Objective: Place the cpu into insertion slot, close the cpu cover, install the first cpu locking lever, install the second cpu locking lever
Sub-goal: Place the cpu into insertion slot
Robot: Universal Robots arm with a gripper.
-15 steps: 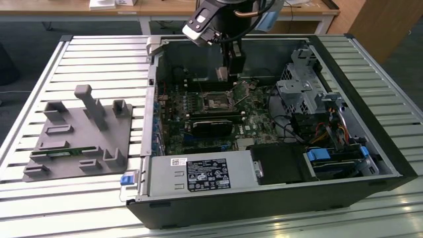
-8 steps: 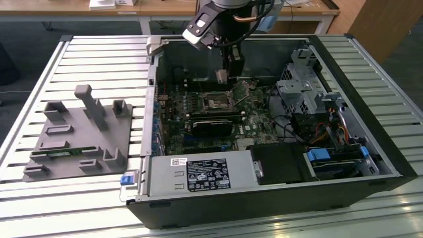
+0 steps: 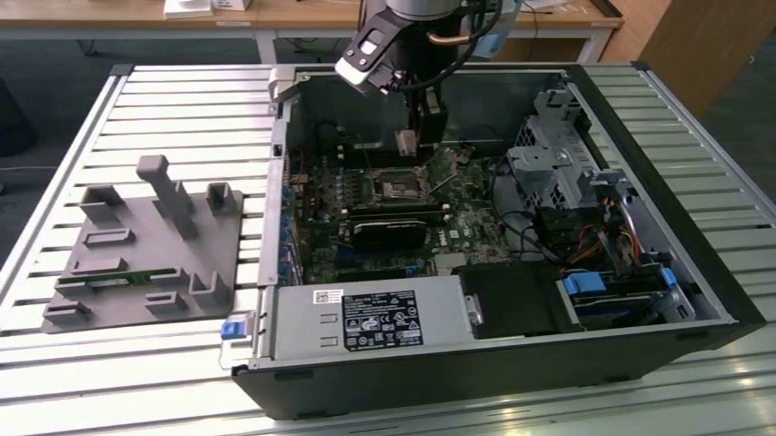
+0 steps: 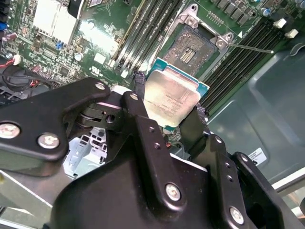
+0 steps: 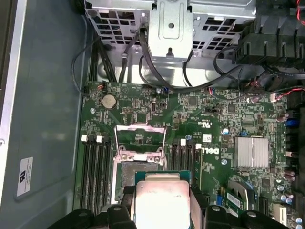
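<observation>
Clamps the small flat square beige-silver cpu (image 4: 171, 95) by opposite edges in the black claw (image 4: 167, 104), hovering over the green board (image 5: 200, 114) just beside the dark silver-rimmed square insertion slot (image 4: 193, 47), thin silvery cpu cover (image 5: 141, 126) raised open.

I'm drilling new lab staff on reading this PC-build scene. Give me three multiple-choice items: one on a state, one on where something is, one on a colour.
1. The insertion slot is: A empty; B holding a chip; C taped over.
2. Where is the cpu? A in the gripper; B seated in the slot; C in a person's hand.
3. The circuit board is: A blue; B green; C red.

Answers: 1 A, its contacts lie bare. 2 A, the gripper clamps its edges above the board. 3 B, green surrounds the slot.
</observation>
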